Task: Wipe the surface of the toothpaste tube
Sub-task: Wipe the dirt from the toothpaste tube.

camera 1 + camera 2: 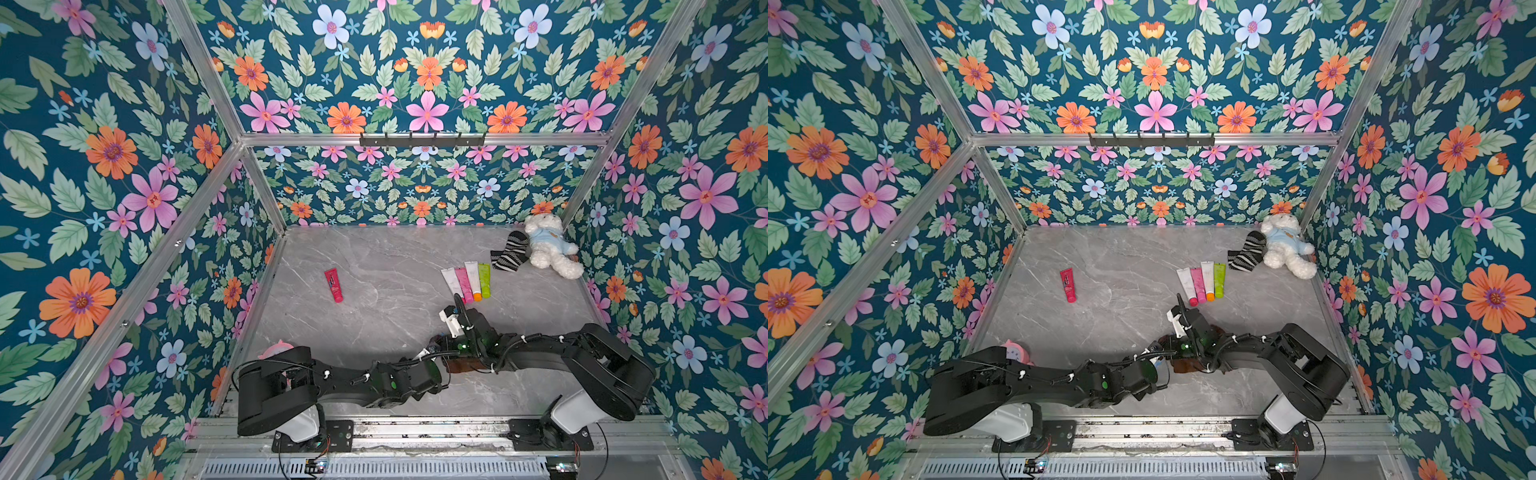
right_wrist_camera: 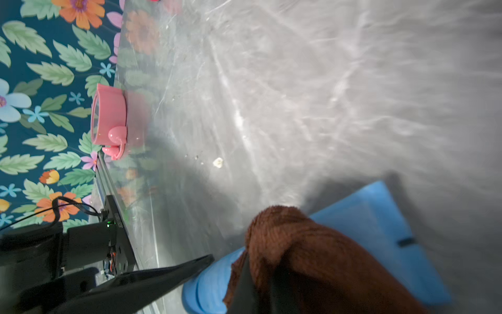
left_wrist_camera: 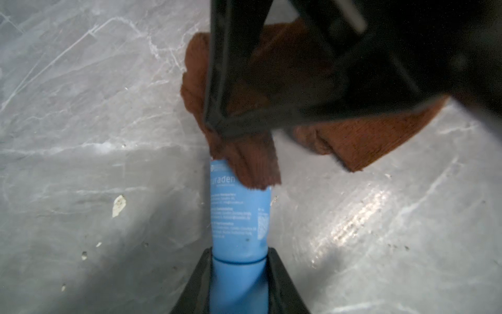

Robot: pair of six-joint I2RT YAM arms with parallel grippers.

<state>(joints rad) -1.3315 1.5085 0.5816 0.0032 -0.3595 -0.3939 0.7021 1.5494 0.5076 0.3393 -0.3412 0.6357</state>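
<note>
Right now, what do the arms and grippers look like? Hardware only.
The left arm and right arm are matte black, boxy links on white base joints on an aluminium rail. Black corrugated cables run along them; green LEDs glow near the wrists. The left gripper has flat, tapered black fingers.

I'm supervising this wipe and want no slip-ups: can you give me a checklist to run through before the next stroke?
1. Left gripper clamps the blue tube at its cap end: ok.
2. Right gripper shut on the brown cloth: ok.
3. Cloth touches the tube: ok, draped over its middle.
4. Tube's flat far end covered by cloth: not ok, bare.
5. Tube resting on the table or lifted: cannot tell.
</note>
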